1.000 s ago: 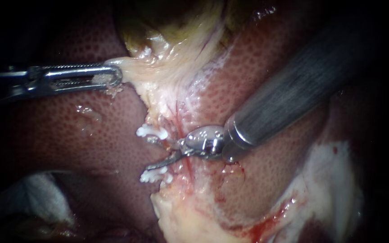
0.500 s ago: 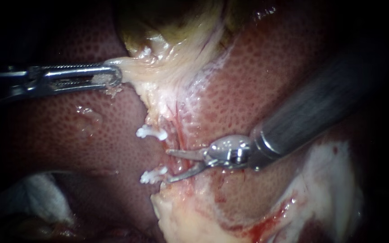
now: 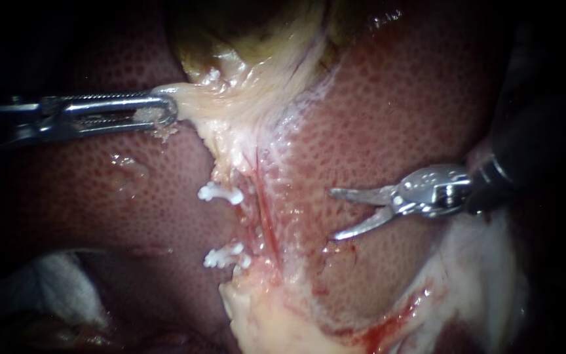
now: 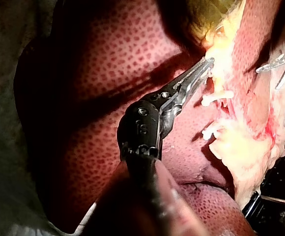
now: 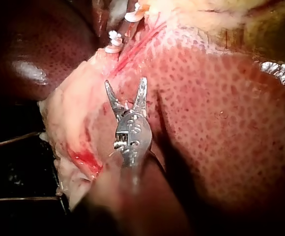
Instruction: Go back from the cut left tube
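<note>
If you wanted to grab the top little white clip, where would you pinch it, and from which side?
The upper white clip lies crosswise, its knobbly free end sticking out over bare liver with nothing around it; the other end sits in pale tissue. So probably pinch the free end, coming from the endoscope view's left. The right instrument, jaws open, would have to reach across.

Cut left tube [image 3: 240, 204]: two pale stumps apart, upper white clip [image 3: 221, 193], lower white clip [image 3: 225, 256].

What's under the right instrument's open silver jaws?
Bare, speckled red liver; the right instrument grips nothing. Its dark shaft covers the tissue beneath it.
</note>
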`<act>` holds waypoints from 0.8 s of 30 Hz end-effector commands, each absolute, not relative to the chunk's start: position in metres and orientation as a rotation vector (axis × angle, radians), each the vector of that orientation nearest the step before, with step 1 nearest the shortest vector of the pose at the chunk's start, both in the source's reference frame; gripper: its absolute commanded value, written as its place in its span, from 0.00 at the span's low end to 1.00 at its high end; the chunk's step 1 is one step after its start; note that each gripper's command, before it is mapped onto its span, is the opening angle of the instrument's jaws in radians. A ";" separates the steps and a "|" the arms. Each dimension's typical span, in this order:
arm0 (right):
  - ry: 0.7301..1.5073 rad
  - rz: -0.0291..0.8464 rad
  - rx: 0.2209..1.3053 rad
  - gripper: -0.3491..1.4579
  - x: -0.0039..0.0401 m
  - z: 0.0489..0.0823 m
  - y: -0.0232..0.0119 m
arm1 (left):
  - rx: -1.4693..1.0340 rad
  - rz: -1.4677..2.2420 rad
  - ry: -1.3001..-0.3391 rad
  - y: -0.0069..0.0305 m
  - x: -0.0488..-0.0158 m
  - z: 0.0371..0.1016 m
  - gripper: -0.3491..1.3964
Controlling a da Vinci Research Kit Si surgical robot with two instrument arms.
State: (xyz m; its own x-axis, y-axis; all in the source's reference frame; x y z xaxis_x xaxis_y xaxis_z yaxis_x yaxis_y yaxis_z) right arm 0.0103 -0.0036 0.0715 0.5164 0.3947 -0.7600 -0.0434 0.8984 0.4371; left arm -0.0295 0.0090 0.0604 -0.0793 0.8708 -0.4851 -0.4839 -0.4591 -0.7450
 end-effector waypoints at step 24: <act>1.024 0.278 0.374 0.99 0.0095 0.0705 -0.0033 | -1.145 1.788 -0.530 0.0067 -0.0385 0.0693 0.00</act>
State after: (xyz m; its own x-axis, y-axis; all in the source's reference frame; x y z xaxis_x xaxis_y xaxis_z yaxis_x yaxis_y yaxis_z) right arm 0.0095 -0.0033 0.0705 0.4937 0.3952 -0.7746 -0.0512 0.9024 0.4277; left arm -0.0390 0.0068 0.0697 -0.1483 0.8648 -0.4796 -0.4628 -0.4893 -0.7392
